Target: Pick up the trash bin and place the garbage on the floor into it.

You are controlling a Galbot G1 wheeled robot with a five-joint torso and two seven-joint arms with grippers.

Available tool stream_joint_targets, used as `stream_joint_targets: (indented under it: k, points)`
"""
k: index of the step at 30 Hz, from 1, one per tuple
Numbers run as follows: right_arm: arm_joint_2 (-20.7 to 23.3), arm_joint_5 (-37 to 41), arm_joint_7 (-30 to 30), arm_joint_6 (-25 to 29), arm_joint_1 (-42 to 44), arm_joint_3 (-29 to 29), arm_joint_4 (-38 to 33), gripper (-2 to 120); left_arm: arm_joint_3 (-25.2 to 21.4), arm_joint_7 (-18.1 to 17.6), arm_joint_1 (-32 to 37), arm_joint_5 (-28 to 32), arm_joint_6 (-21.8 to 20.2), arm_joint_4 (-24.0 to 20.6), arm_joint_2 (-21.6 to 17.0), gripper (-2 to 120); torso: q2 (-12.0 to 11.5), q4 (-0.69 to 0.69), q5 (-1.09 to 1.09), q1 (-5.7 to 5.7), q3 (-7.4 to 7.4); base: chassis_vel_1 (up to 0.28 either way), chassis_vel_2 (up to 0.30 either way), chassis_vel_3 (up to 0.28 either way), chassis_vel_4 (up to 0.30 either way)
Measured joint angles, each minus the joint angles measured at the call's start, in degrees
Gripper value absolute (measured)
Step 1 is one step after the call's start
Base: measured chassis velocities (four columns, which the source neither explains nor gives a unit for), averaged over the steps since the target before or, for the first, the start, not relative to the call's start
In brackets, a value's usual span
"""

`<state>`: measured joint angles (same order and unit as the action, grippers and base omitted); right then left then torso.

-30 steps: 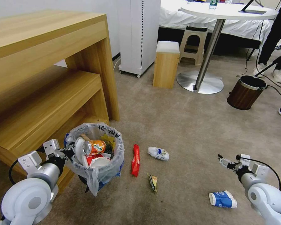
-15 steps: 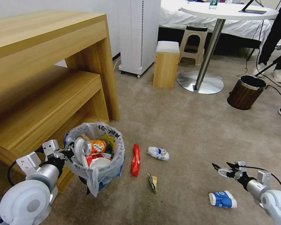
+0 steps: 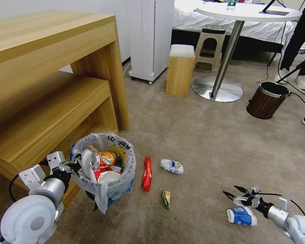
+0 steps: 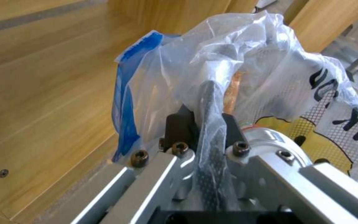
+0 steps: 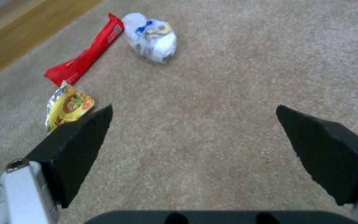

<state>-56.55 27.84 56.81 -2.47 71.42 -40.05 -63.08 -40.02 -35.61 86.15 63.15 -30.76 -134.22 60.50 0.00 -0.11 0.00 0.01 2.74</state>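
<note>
The blue trash bin [image 3: 103, 167], lined with a printed plastic bag [image 4: 270, 71], sits low beside the wooden shelf unit, holding an orange can, cups and wrappers. My left gripper [image 3: 74, 166] is shut on its rim and bag fold [image 4: 207, 121]. On the carpet floor [image 3: 206, 142] lie a red wrapper [image 3: 146, 173] [image 5: 85, 59], a crumpled white wrapper [image 3: 171, 166] [image 5: 154, 39], a small yellow wrapper [image 3: 165, 197] [image 5: 67, 107] and a crushed blue-white paper cup [image 3: 241, 216]. My right gripper [image 3: 234, 193] [image 5: 193, 109] hangs open just above and beyond the cup.
A wooden desk with a lower shelf [image 3: 51, 84] stands at the left, close to the bin. Farther off are a white appliance [image 3: 150, 40], a wooden stool [image 3: 180, 69], a round table's metal base [image 3: 217, 89] and a brown bin [image 3: 267, 100].
My right gripper has dropped lower and come nearer, down toward the paper cup, with its fingers still spread wide. The left arm and the bin have stayed put.
</note>
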Motion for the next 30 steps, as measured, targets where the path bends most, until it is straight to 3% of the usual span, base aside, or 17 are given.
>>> stream_joint_targets:
  k: [12, 15, 21, 28, 30]
  points:
    - [-0.1, -2.3, -3.4, 0.0, 1.2, -0.5, 0.6, 100, 0.1, 0.0, 0.1, -0.3, 0.0, -0.1, 0.2, 2, 0.0, 0.00, 0.00, 0.00, 0.00, 0.000, 0.000, 0.000, 0.000]
    - [0.3, -2.4, -10.9, -1.2, 1.8, -0.2, 0.7, 100, 0.9, 0.0, 0.0, -1.1, 0.0, -0.2, 0.7, 2, 0.0, 0.00, -0.01, 0.00, 0.00, 0.000, 0.000, 0.000, 0.000]
    - [0.8, -2.5, -17.7, -3.8, 2.6, 1.3, 0.7, 100, 1.0, -0.1, 0.0, -1.3, 0.0, -0.5, 1.3, 2, 0.0, -0.01, 0.00, 0.00, 0.00, 0.000, 0.000, 0.000, 0.000]
    - [1.4, -1.3, -16.4, -5.9, 4.7, 2.2, -2.8, 100, 0.9, 0.2, 0.2, -1.4, 0.0, -0.4, 1.5, 2, 0.0, 0.00, 0.00, 0.00, 0.00, 0.000, 0.000, 0.000, 0.000]
    - [1.9, -1.7, -12.8, -5.5, 6.8, 2.8, -5.9, 100, 1.1, 0.3, 0.0, -1.4, 0.0, 0.0, 1.5, 2, 0.0, 0.00, 0.01, 0.00, 0.00, 0.000, 0.000, 0.000, 0.000]
